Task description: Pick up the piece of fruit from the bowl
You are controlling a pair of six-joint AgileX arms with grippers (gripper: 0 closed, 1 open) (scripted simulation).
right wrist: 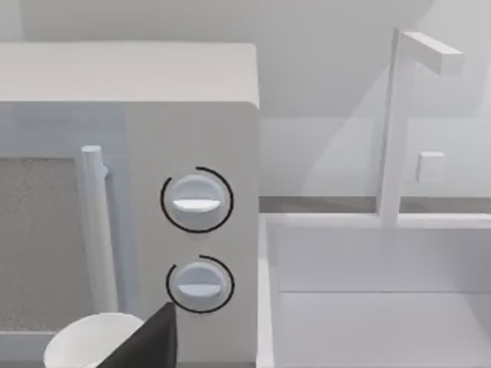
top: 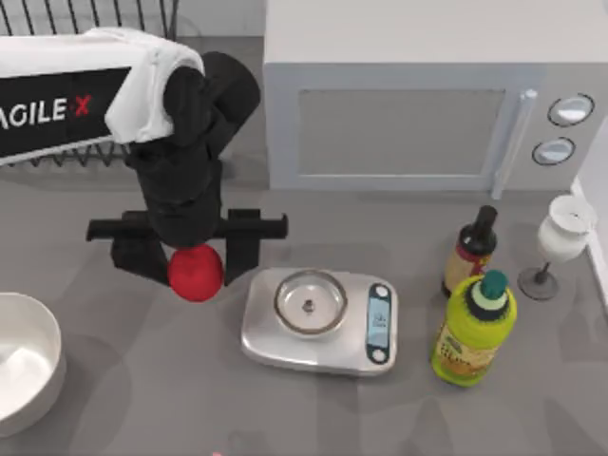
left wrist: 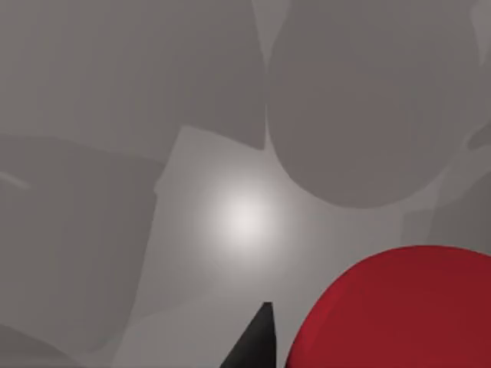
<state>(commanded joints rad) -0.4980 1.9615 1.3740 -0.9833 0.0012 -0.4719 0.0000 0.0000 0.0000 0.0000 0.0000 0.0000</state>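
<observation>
Left wrist view: piece of fruit (left wrist: 399,310), smooth bright red, round, occupies one corner, cut off by frame edges. Black pointed fingertip (left wrist: 257,341) of left gripper sits just beside it; contact w/ fruit cannot be confirmed. Background is grey table surface (left wrist: 115,92) w/ overlapping soft shadows, incl. one large rounded shadow. Bright light spot on tabletop near frame centre.
</observation>
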